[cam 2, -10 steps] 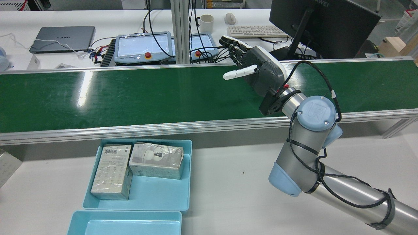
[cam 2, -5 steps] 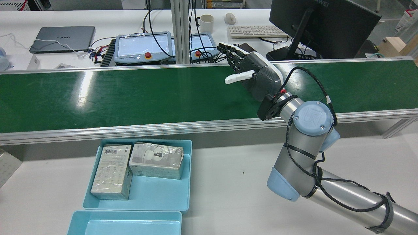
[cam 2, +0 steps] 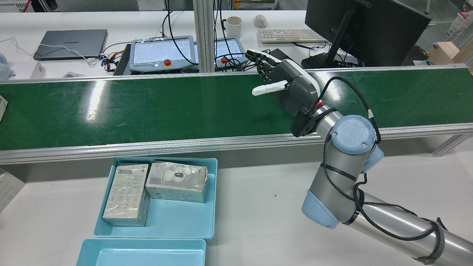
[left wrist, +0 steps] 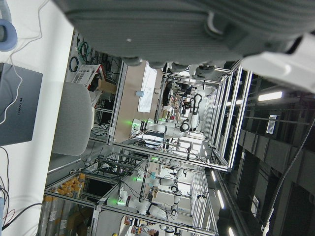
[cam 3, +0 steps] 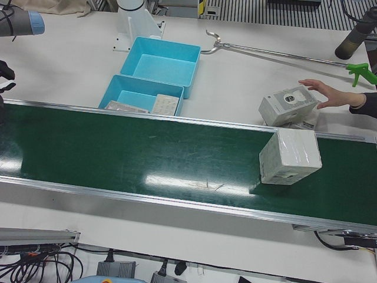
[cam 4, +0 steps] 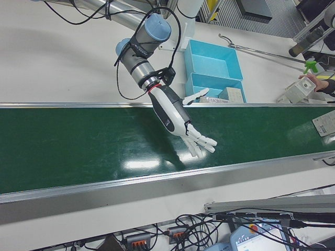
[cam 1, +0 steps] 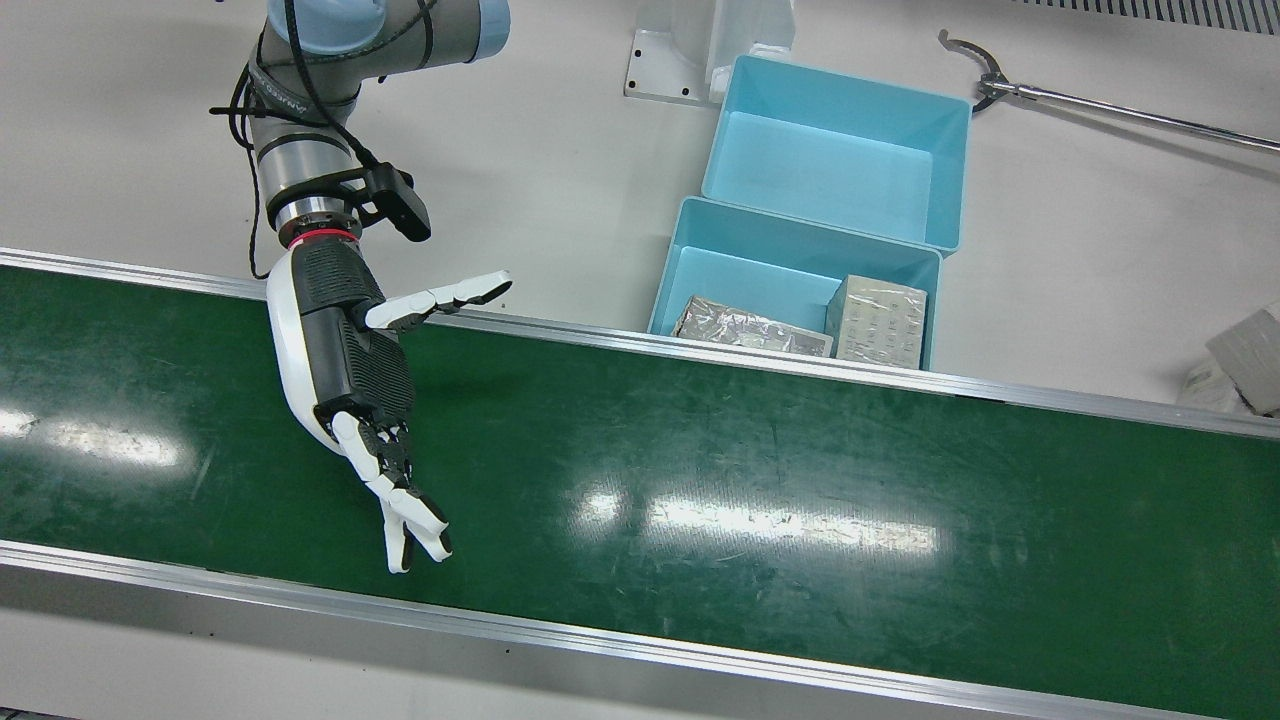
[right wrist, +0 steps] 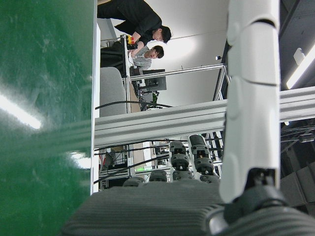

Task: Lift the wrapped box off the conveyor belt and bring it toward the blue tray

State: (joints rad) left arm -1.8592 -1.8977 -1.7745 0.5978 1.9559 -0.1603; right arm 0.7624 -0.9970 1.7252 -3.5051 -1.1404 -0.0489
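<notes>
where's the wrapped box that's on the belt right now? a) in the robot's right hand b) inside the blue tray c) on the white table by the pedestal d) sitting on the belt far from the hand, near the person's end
d: the wrapped box rests on the green belt near the person's hand, while the right hand hangs open and empty.

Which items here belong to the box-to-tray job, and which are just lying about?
Job items:
- white plastic-wrapped box standing on the green conveyor belt
- light blue plastic tray holding two wrapped boxes
- open right hand above the belt

Lying about:
- empty second blue tray
- metal reach-grabber tool
- grey laptop
- white mug
</notes>
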